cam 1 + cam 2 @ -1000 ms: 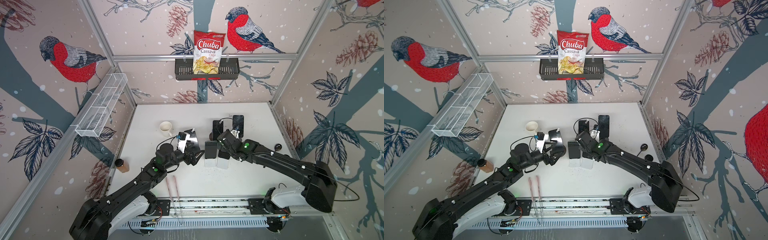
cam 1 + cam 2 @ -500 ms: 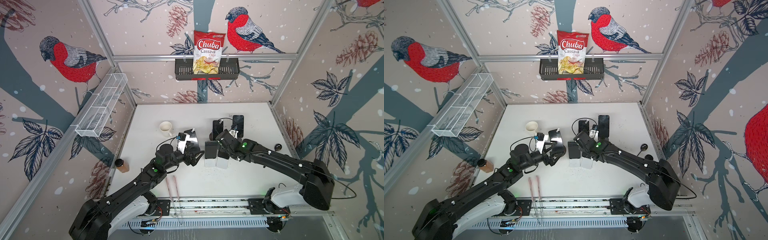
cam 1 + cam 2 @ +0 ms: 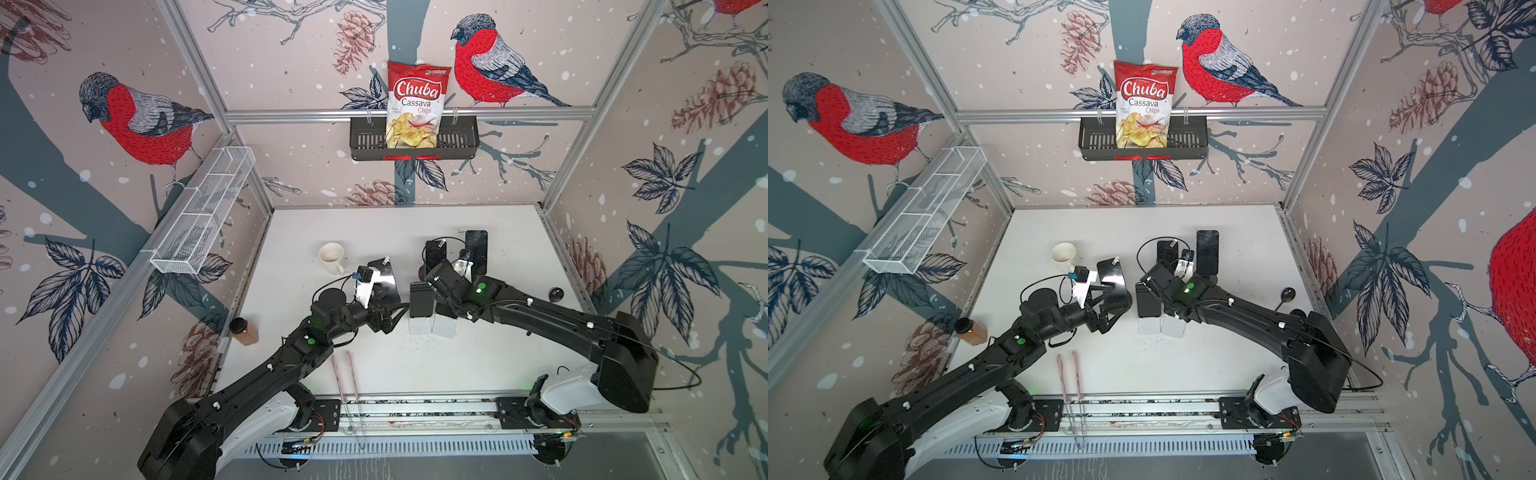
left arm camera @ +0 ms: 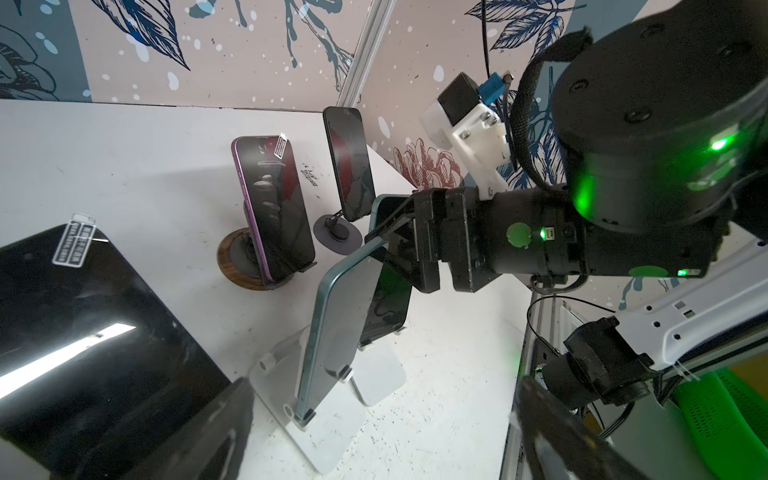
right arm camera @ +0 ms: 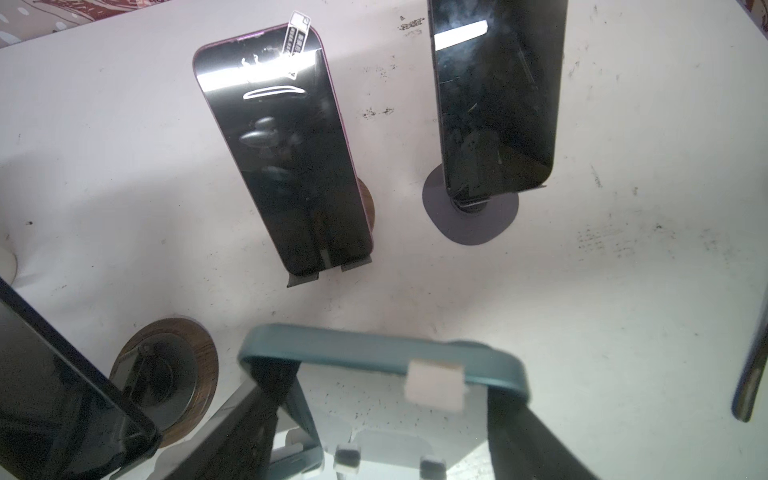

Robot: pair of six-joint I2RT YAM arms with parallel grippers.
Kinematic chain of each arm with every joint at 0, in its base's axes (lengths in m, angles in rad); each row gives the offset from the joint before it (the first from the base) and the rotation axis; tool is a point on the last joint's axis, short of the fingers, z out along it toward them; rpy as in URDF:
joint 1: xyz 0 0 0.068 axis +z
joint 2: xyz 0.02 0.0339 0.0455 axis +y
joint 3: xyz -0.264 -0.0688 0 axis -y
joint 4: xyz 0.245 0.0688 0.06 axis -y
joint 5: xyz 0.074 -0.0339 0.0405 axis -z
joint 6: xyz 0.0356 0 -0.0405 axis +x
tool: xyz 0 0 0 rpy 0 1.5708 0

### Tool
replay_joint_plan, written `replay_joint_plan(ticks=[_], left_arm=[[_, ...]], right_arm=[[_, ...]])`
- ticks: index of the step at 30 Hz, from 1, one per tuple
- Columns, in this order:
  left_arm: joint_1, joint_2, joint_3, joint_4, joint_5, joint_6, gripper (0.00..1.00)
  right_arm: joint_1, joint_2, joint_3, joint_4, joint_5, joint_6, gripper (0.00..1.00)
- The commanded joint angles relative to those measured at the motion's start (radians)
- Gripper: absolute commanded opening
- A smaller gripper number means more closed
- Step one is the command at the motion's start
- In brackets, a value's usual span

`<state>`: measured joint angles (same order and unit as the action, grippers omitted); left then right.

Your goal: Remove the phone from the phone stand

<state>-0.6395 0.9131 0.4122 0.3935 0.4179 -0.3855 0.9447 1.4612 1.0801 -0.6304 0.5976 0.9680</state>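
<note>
Right fingers (image 5: 224, 436): closing on the top of the phone (image 5: 374, 361), one against each side edge.
Phone: teal, leaning back, its bottom edge seated in the lip of the white stand (image 4: 316, 432), out in the middle of the counter (image 3: 457, 365).
Left fingers (image 4: 573, 449): spread wide, holding nothing, just to the left of the phone.
Close by: a second teal phone (image 4: 390, 303) just left of it; a black phone (image 3: 384, 276) on a wooden base (image 5: 199, 353) to the left.
Further back: a purple phone (image 5: 291, 158) and a dark phone (image 5: 494, 104), both propped upright, side by side.
</note>
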Motion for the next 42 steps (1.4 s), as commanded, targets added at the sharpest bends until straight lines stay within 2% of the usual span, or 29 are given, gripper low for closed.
replay_joint_plan(ticks=[1,9,18,34,42], left_arm=[[-0.001,-0.002,-0.003,0.052,0.011,0.019,0.97],[0.000,-0.001,-0.006,0.051,0.009,0.019,0.97],[0.000,0.003,-0.007,0.053,0.005,0.024,0.97],[0.000,0.016,0.000,0.051,0.004,0.026,0.97],[0.000,0.029,0.004,0.058,0.008,0.023,0.97]], right_arm=[[0.003,0.002,0.004,-0.022,0.034,0.018,0.74],[0.009,0.007,0.001,-0.014,0.042,0.015,0.67],[0.023,-0.012,-0.009,-0.002,0.080,-0.017,0.66],[-0.002,-0.188,-0.057,0.052,0.081,-0.171,0.66],[-0.029,-0.305,-0.118,0.039,0.065,-0.183,0.66]])
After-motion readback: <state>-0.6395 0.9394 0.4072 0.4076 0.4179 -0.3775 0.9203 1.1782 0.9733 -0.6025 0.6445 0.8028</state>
